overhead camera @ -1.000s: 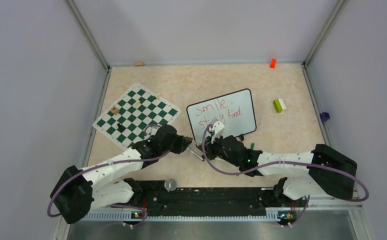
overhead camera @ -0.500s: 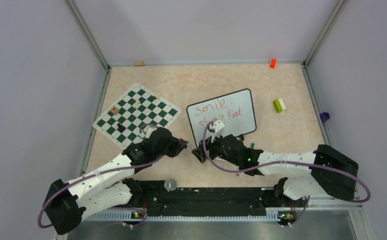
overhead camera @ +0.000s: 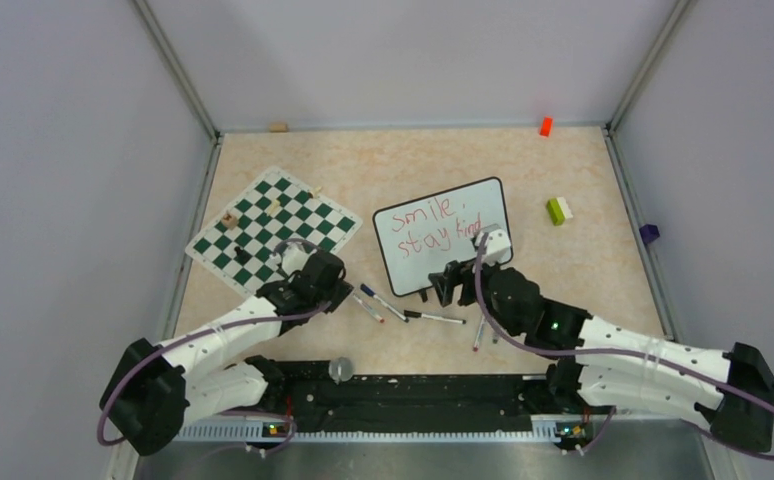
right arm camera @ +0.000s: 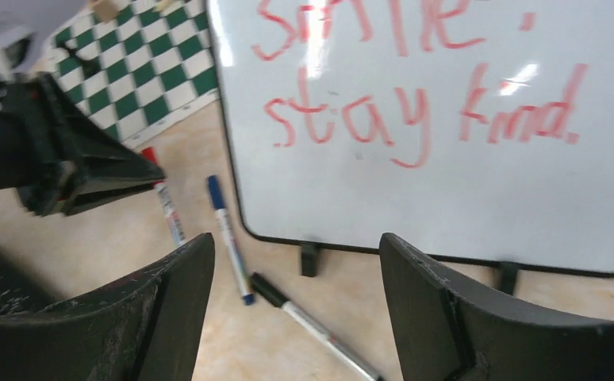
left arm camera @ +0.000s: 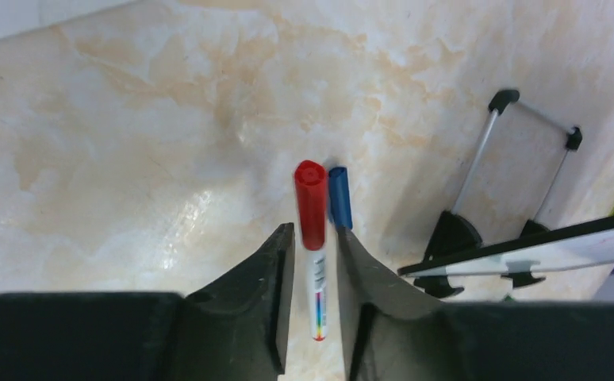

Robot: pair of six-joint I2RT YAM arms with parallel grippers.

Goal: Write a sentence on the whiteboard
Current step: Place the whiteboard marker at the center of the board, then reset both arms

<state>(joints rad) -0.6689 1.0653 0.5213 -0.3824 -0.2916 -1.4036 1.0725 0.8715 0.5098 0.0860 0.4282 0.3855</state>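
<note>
The whiteboard (overhead camera: 445,234) stands on its black feet mid-table, and the sentence (overhead camera: 433,228) in red reads "smile. stay kind." (right arm camera: 415,111). A red-capped marker (left arm camera: 312,210) lies on the table between the parted fingers of my left gripper (left arm camera: 316,238), with a gap on each side. That gripper (overhead camera: 348,292) sits left of the board. A blue marker (right arm camera: 226,226) and a black marker (right arm camera: 312,324) lie in front of the board. My right gripper (right arm camera: 296,262) stands wide open and holds nothing, just before the board's lower edge (overhead camera: 443,285).
The green-and-white chess mat (overhead camera: 273,230) with a few pieces lies at the left. A green-and-white block (overhead camera: 559,210), an orange block (overhead camera: 545,126) and a purple piece (overhead camera: 649,233) sit at the right. Another marker (overhead camera: 478,335) lies under my right arm.
Both grippers were shut and meeting in front of the board. They have drawn apart and opened, the right one swinging to the right. The red marker now lies loose on the table.
</note>
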